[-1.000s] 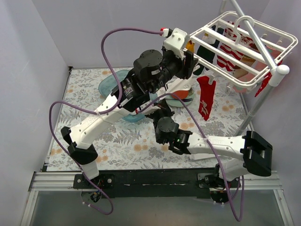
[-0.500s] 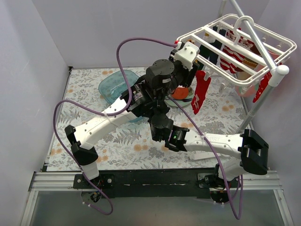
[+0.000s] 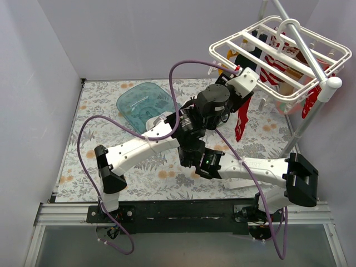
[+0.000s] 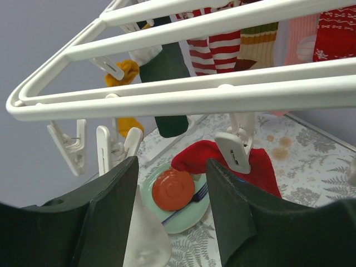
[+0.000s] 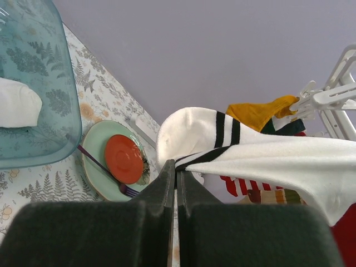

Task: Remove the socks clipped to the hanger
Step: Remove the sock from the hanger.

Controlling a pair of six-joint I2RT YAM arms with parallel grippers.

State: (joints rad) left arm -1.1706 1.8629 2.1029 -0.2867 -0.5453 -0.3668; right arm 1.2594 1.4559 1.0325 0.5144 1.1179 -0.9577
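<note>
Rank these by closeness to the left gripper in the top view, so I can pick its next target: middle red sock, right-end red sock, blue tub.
From the left gripper:
1. The middle red sock, hanging right beside it.
2. The right-end red sock, farther off to the right.
3. The blue tub, down on the table, far to the left.

The table (image 3: 97,119) wears a fern-and-flower printed cloth. A blue see-through tub (image 3: 136,103) stands toward the back left. Just beside it lies a pale green plate (image 5: 100,178) bearing a round red-orange thing (image 5: 123,158) and a purple fork (image 5: 92,157).
</note>
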